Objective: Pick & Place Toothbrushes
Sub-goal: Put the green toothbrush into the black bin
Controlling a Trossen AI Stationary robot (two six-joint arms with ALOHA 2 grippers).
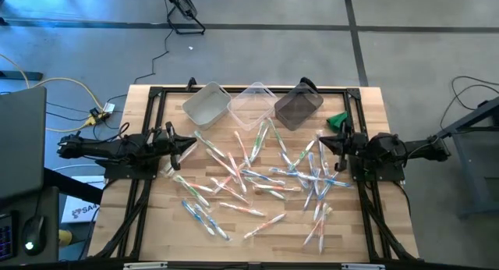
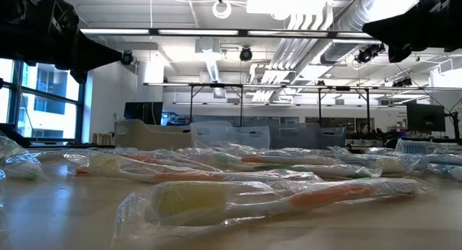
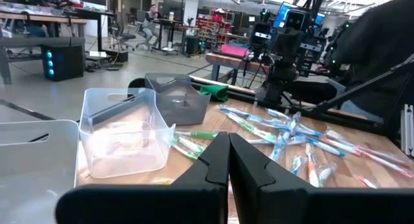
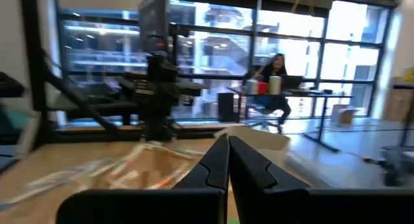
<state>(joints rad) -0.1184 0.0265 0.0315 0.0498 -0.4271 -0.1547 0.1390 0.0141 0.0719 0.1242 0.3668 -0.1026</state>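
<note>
Many wrapped toothbrushes (image 1: 257, 176) with orange, blue or green handles lie flat and scattered over the wooden table (image 1: 156, 223); they also show in the low view (image 2: 274, 196) and in the left wrist view (image 3: 291, 130). My left gripper (image 1: 191, 147) is shut and empty above the table's left side; its fingers show in its wrist view (image 3: 228, 160). My right gripper (image 1: 318, 143) is shut and empty above the table's right side; its fingers show in its wrist view (image 4: 228, 160).
Three bins stand along the far edge: a white one (image 1: 207, 104), a clear one (image 1: 253, 104) and a dark one (image 1: 299, 108). A small green object (image 1: 337, 121) lies at the far right. A person sits in the room beyond (image 4: 275, 75).
</note>
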